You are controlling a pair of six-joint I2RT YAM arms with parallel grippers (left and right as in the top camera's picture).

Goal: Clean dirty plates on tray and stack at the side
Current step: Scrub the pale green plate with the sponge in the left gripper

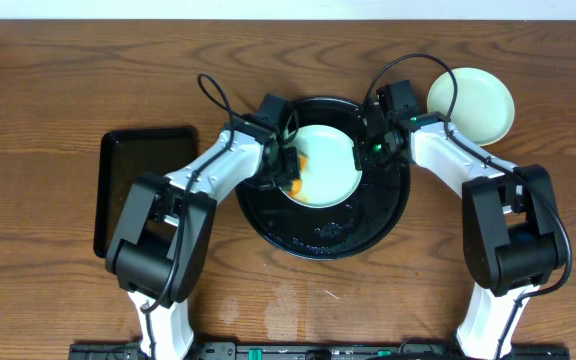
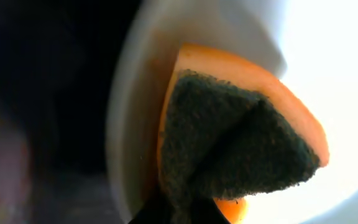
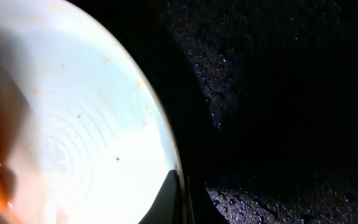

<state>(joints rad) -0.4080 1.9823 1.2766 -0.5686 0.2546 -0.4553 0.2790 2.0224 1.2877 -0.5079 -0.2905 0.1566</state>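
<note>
A pale mint plate (image 1: 326,165) lies on the round black tray (image 1: 378,215). My left gripper (image 1: 288,168) is shut on an orange sponge with a dark green scouring face (image 2: 229,143), pressed onto the plate's left part (image 2: 328,56) near its rim. An orange patch (image 1: 301,180) shows there. My right gripper (image 1: 364,150) is shut on the plate's right rim; one finger (image 3: 169,199) lies over the rim, and the plate's inside (image 3: 73,124) carries small specks. Another pale plate (image 1: 471,104) sits on the table at the back right, off the tray.
A smaller rectangular black tray (image 1: 143,190) lies on the wooden table to the left. The round tray's floor (image 3: 278,93) is wet and speckled with droplets. Both arms reach in from the front, and their cables loop above the tray.
</note>
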